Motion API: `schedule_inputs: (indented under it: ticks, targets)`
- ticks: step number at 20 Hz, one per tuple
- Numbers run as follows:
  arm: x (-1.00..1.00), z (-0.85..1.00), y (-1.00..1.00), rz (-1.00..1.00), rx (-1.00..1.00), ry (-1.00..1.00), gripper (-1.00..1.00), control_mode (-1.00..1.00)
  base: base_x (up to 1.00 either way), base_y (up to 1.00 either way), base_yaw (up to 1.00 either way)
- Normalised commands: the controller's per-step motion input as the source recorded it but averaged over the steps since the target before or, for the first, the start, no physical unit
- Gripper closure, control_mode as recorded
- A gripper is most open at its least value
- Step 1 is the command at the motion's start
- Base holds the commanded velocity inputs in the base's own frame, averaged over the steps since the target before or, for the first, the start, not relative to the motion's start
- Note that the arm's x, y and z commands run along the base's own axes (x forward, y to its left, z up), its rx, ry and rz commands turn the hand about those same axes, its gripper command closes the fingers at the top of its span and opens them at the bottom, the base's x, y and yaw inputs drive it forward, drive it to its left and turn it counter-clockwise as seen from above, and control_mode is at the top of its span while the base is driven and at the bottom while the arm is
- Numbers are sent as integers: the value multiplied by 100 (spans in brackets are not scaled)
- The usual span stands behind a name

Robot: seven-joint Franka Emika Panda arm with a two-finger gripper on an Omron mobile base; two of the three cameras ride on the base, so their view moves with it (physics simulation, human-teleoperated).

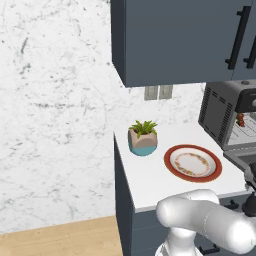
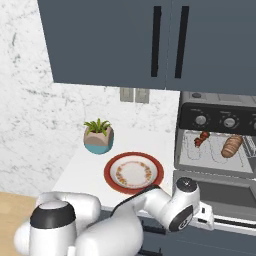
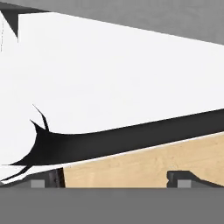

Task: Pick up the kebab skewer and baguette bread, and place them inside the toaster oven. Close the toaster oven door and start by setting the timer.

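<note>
Both base views look down over the counter (image 1: pixel 150 185), sharing the plate (image 1: pixel 193 163).

Kitchen: wall cabinets (image 2: pixel 150 40), counter (image 1: pixel 150 177), toaster oven (image 2: pixel 216 135)

Red-rimmed floral plate (image 2: pixel 133 172) on a white counter (image 1: pixel 150 172); teal-and-tan plant pot (image 1: pixel 142 142); dark grey toaster oven (image 2: pixel 217 137); tan baguette bread (image 2: pixel 232 145).
</note>
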Motion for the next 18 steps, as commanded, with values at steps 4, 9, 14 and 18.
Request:
schedule_inputs:
  ticks: [4,9,14,18]
  targets:
    - [39,0,-15,0,0,0,-100,-100,0,0,0]
    - [41,0,0,0,0,-2,-100,-100,0,0,0]
    - [35,0,2,0,0,-15,-100,-100,0,0,0]
    - [14,0,0,0,-4,-32,-100,-100,0,0,0]
